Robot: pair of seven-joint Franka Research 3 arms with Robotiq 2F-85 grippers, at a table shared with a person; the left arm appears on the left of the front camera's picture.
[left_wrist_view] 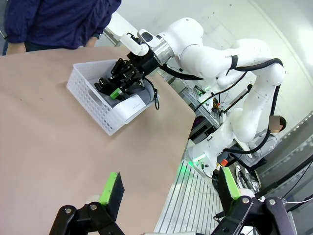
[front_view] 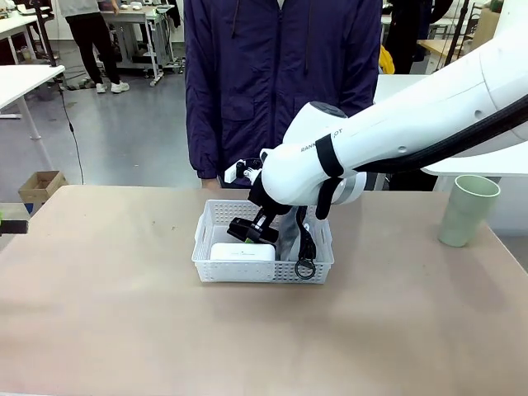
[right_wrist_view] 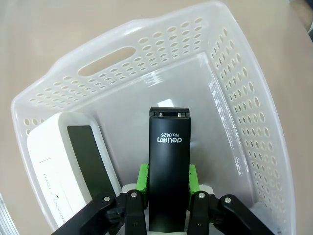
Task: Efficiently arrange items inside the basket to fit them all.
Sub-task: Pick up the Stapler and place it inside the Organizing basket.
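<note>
Inside the basket, right gripper clasps black stapler.

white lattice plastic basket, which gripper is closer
Right. The right gripper is inside the white lattice plastic basket, fingers shut on a black stapler; the left gripper hangs open by the beige table's edge, well away.
</note>
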